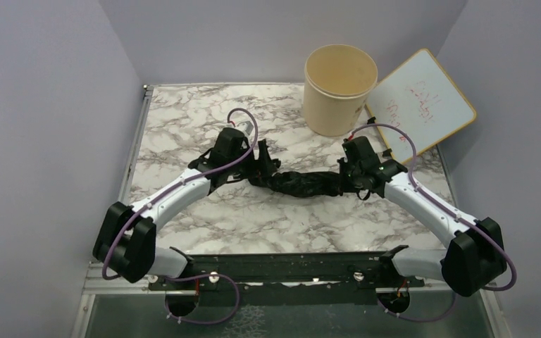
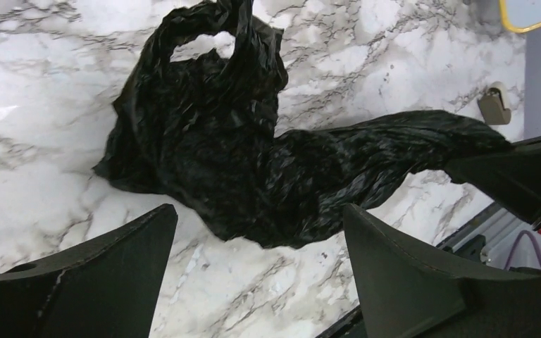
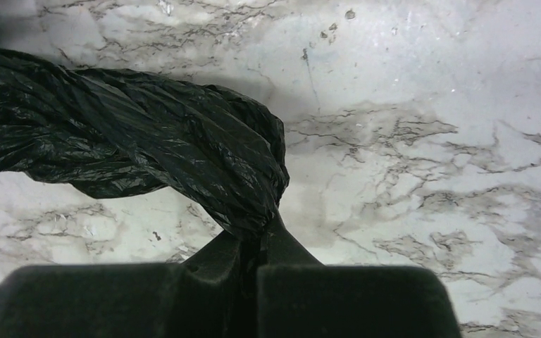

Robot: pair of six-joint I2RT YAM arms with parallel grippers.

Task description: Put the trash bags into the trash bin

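A crumpled black trash bag [image 1: 303,184] is stretched across the marble table [image 1: 183,120] between my two grippers. My right gripper [image 3: 259,227] is shut on one bunched end of the trash bag [image 3: 148,151], pinching the plastic between its fingertips. My left gripper [image 2: 260,211] stands open just above the other end, its wide-apart fingers [image 2: 113,246] clear of the trash bag [image 2: 211,141], whose loop handle lies flat on the table. The beige trash bin [image 1: 339,88] stands upright at the back, its inside bare.
A white board with a yellow frame [image 1: 423,102] leans against the right wall beside the bin. Grey walls close in the table at the left, back and right. A small metal bracket [image 2: 494,105] sits on the table edge.
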